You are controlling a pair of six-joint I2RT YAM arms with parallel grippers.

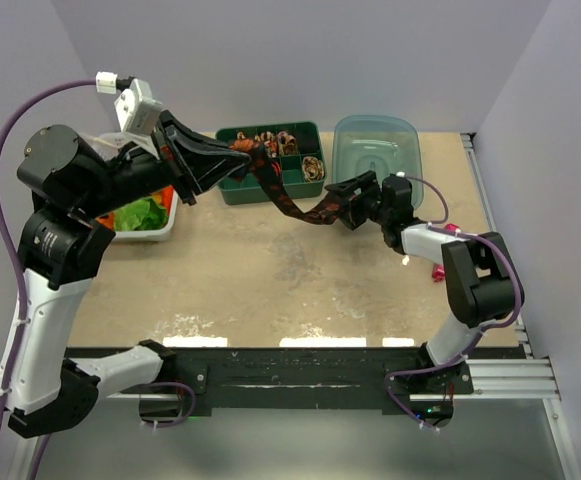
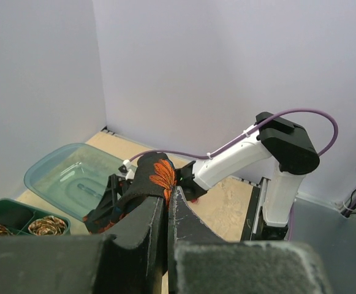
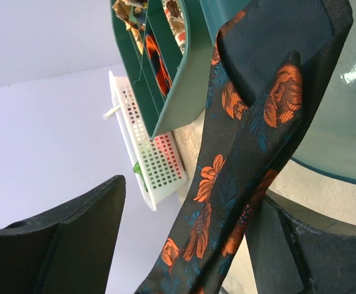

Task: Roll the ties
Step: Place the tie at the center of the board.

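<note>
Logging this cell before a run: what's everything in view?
Long black necktie with orange flowers: one, stretched across the middle
Green compartmented plastic tray: one, far centre
Rolled patterned ties: several, tan, red and dark, inside the tray
Clear bluish plastic container: one, right of the tray
White perforated basket: one, far left
Small pink item: one, at the right
Purple cables: several, on both arms
Left arm: one, black and white, jaws shut on the necktie
Right arm: one, same colours, jaws open around the necktie

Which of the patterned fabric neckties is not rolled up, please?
The long black necktie with orange flowers, held by the left end effector; the others sit as small coils in the green plastic compartment tray.
</note>
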